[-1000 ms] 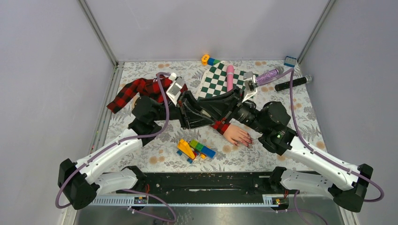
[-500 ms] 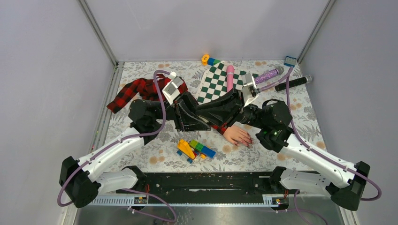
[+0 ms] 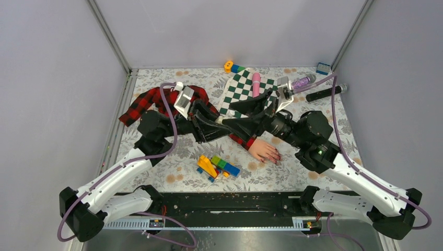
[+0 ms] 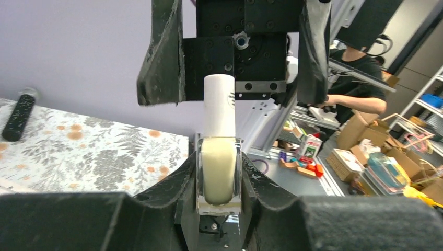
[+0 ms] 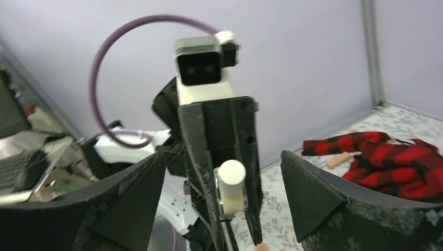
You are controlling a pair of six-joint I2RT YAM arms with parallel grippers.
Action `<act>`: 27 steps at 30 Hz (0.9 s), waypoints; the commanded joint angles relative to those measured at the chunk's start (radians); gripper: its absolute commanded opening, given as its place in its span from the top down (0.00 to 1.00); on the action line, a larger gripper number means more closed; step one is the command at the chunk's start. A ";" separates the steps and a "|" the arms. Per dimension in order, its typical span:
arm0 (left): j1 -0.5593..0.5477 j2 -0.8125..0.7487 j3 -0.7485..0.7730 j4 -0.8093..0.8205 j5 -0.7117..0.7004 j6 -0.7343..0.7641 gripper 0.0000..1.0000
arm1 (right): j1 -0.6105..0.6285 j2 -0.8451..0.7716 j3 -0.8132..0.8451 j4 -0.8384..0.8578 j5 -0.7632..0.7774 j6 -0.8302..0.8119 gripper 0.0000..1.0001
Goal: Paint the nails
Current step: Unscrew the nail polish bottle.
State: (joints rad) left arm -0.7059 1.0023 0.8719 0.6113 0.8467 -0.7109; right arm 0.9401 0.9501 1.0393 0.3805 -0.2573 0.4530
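Since the cap is not yet off, entries run from the arm bases outward.

- bricks (image 3: pixel 217 166): loose coloured heap on the table (image 3: pixel 183 172), apart from the work.
- hand (image 3: pixel 264 150): pale, palm down. Its plaid sleeve (image 3: pixel 149 102) trails off far-left.
- nails (image 3: pixel 275 157): dark red, at the hand's near-right end. They lie lower than both claws and nearer the right arm than the left.
- left claw (image 4: pixel 219 183): pinching the bottle (image 4: pixel 219 172), which has a cream fill, held up over the sleeve.
- cap (image 4: pixel 218 104): white. The bottle's long axis points cap-first straight at the right claw (image 5: pixel 222 155).
- right claw: jaws spread, one either side of the cap, not touching it. Judged next: close on the cap and twist.
- board (image 3: pixel 243 90): checkered, far side.
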 commanded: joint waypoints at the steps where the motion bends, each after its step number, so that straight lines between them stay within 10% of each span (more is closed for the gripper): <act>1: -0.003 -0.045 -0.011 -0.109 -0.136 0.149 1.00 | 0.006 -0.028 0.038 -0.088 0.220 0.027 0.14; 11: -0.067 -0.113 0.010 -0.371 -0.410 0.374 1.00 | 0.014 0.019 0.050 -0.110 0.280 0.111 0.30; 27: -0.082 -0.112 0.002 -0.365 -0.443 0.378 1.00 | 0.032 0.077 0.086 -0.187 0.311 0.152 0.54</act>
State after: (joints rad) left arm -0.7803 0.9051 0.8619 0.2031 0.4255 -0.3470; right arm 0.9611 1.0145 1.0805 0.1837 0.0368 0.5846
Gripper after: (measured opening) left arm 0.261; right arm 0.515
